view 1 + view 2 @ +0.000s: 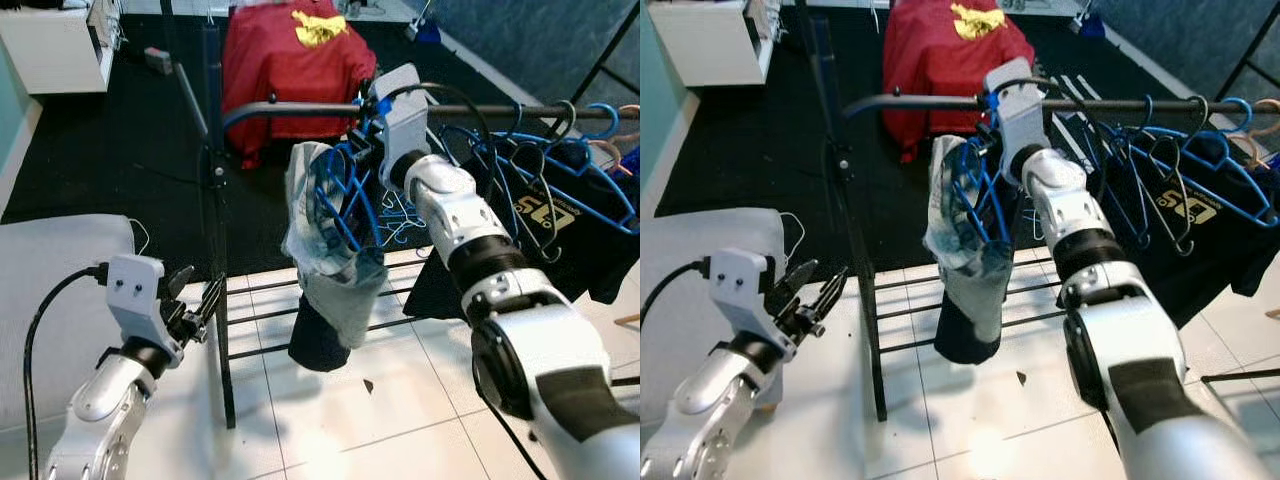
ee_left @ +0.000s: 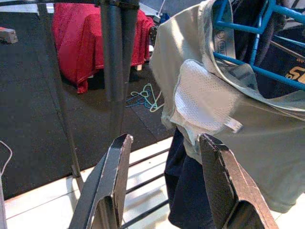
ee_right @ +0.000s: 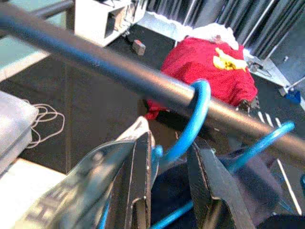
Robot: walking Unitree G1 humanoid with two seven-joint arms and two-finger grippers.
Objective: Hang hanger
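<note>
A blue hanger (image 1: pixel 345 195) carries a pale grey garment (image 1: pixel 330 260) with a dark piece hanging below it. Its hook (image 3: pixel 198 114) is looped over the dark rail (image 1: pixel 290 108) of the clothes rack. My right gripper (image 1: pixel 365 135) is up at the rail, partly open around the hanger's neck just under the hook, with one finger on each side in the right wrist view (image 3: pixel 169 143). My left gripper (image 1: pixel 195 300) is low on the left, beside the rack's upright post. It is open with nothing between its fingers (image 2: pixel 164 140), facing the garment.
Several more blue hangers and a black shirt (image 1: pixel 560 215) hang further right on the rail. A red-covered object (image 1: pixel 290 70) stands behind the rack on dark carpet. A white cushion (image 1: pixel 60 260) is at my left. The rack's post (image 1: pixel 212 200) and low shelf bars (image 1: pixel 270 320) are ahead.
</note>
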